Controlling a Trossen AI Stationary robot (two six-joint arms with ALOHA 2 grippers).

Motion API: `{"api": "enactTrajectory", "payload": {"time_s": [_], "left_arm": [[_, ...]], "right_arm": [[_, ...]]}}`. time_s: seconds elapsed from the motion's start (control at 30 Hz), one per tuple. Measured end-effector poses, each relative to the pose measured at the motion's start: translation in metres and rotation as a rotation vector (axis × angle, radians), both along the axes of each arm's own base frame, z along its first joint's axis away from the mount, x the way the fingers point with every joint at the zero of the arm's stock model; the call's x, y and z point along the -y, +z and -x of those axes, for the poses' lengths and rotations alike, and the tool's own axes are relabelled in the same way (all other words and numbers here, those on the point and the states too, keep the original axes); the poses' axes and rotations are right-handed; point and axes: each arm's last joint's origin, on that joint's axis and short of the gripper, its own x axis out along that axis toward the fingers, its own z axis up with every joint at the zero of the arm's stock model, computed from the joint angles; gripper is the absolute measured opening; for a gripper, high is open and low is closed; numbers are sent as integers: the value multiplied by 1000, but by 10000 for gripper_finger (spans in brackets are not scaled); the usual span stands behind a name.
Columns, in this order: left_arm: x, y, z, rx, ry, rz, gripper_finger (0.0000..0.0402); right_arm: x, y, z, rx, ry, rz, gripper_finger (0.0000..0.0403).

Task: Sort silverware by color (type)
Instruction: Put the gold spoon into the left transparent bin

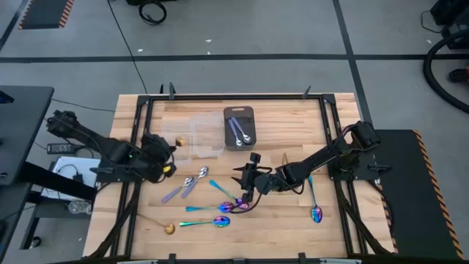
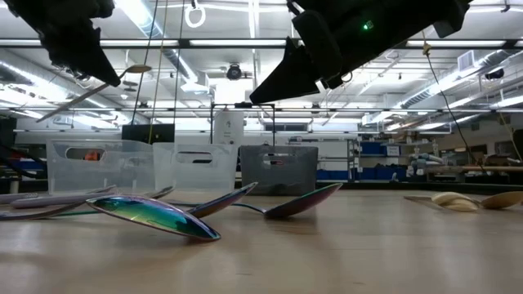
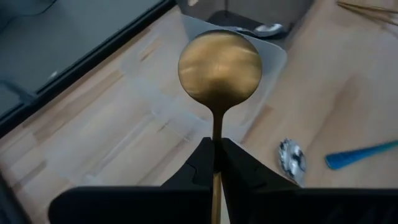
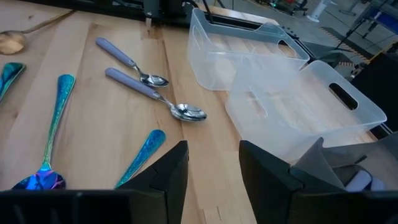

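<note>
My left gripper (image 3: 217, 155) is shut on a gold spoon (image 3: 219, 67) and hangs above the table's left side (image 1: 170, 150), next to two clear containers (image 1: 199, 136). My right gripper (image 4: 214, 167) stands open above the middle of the table (image 1: 244, 192), over rainbow spoons (image 1: 220, 189) and touching none. Two silver spoons with pale handles (image 4: 152, 92) lie flat on the wood to its left. Another gold spoon (image 1: 168, 228) lies near the front edge. A dark tray (image 1: 239, 126) at the back holds silver spoons. My left gripper pinches the gold spoon's thin handle (image 3: 216, 144) between its two fingers, a short way behind the bowl. The fingers cross the handle, and the bowl sticks out ahead of them. The spoon is lifted clear of the table, slanting with its bowl end higher (image 2: 137, 69).
More rainbow spoons lie at the front middle (image 1: 206, 222) and on the right (image 1: 315, 205). Black frame rails (image 1: 139, 139) run along the table's sides. Bare wood lies between the containers and the loose spoons.
</note>
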Motion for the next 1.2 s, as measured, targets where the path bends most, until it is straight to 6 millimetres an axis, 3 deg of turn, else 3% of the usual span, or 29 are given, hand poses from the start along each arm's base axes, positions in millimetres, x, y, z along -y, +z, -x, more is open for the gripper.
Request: {"api": "enactTrajectory", "payload": {"time_s": [0.83, 1.2], "left_arm": [[-50, 5, -22, -65, 89, -32, 20], [-70, -47, -20, -88, 133, 57, 20]], "right_arm": [[-2, 1, -1, 3, 44, -19, 152], [-3, 0, -1, -2, 70, -32, 152]]}}
